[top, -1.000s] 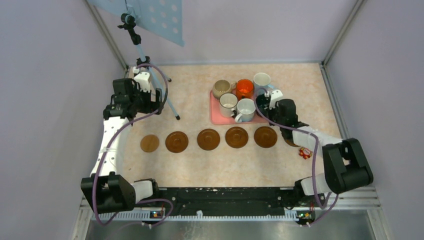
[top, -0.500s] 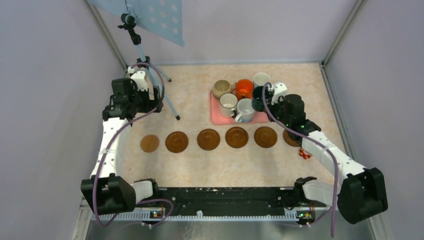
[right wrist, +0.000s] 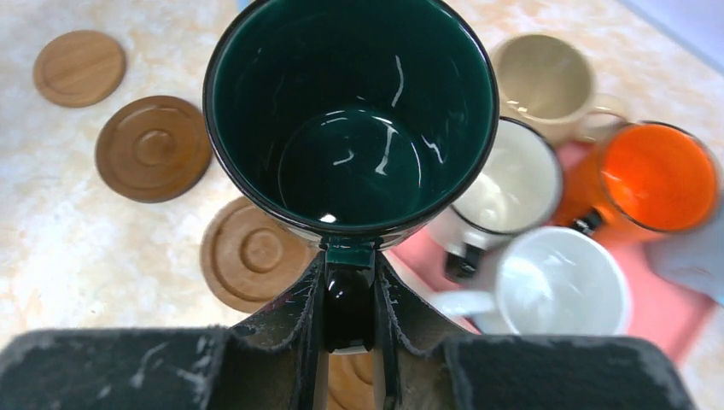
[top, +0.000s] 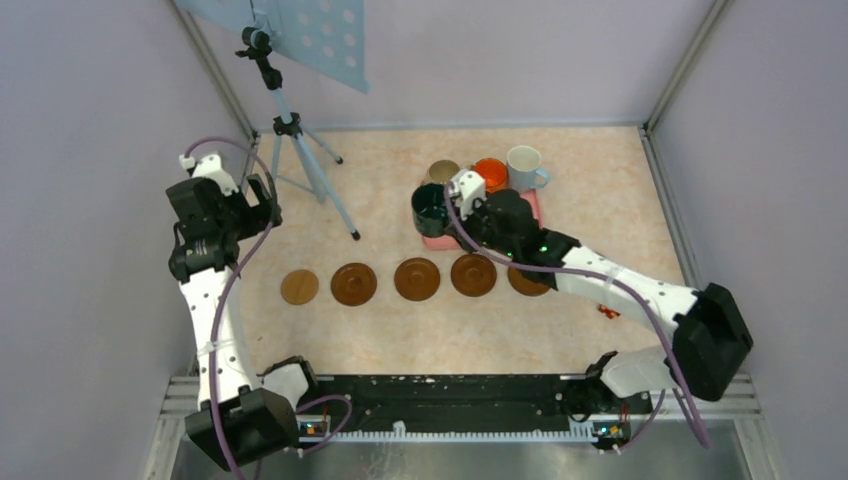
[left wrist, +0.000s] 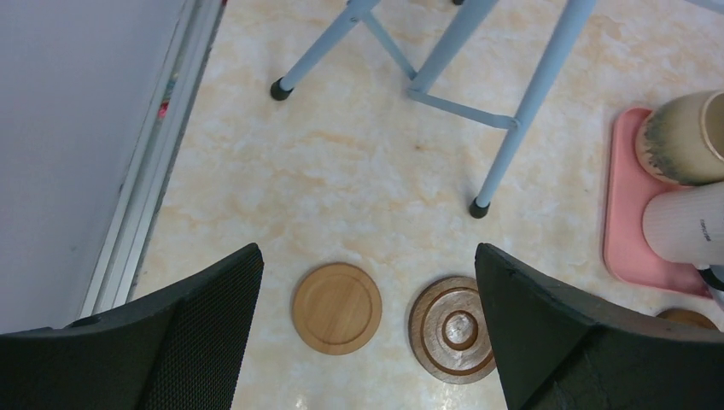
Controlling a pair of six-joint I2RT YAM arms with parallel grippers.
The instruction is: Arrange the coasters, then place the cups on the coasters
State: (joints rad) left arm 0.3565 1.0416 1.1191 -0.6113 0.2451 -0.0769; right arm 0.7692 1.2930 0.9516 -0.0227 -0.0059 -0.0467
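Observation:
My right gripper (right wrist: 350, 278) is shut on the handle of the dark green cup (right wrist: 350, 111), held upright in the air. In the top view that cup (top: 430, 208) hangs over the pink tray's left edge. The beige (right wrist: 546, 81), orange (right wrist: 662, 175) and two whitish cups (right wrist: 512, 184) stand on the tray. A pale cup (top: 524, 163) sits behind it. The coasters lie in a row: a tan one (top: 299, 287), then brown ones (top: 353, 284) (top: 416, 279) (top: 473, 274); the arm partly covers another (top: 527, 285). My left gripper (left wrist: 367, 256) hangs open, empty, behind and to the left of the tan coaster (left wrist: 337, 307).
The pink tray (top: 437, 241) lies at the back middle. A blue tripod stand (top: 300, 150) with a perforated panel stands at the back left, its legs near my left arm. A small red figurine (top: 608, 308) sits at the right. Walls enclose the table.
My right arm has carried the green cup leftwards, from the tray's right side to over its left edge. The left arm has swung outwards to the left, still open.

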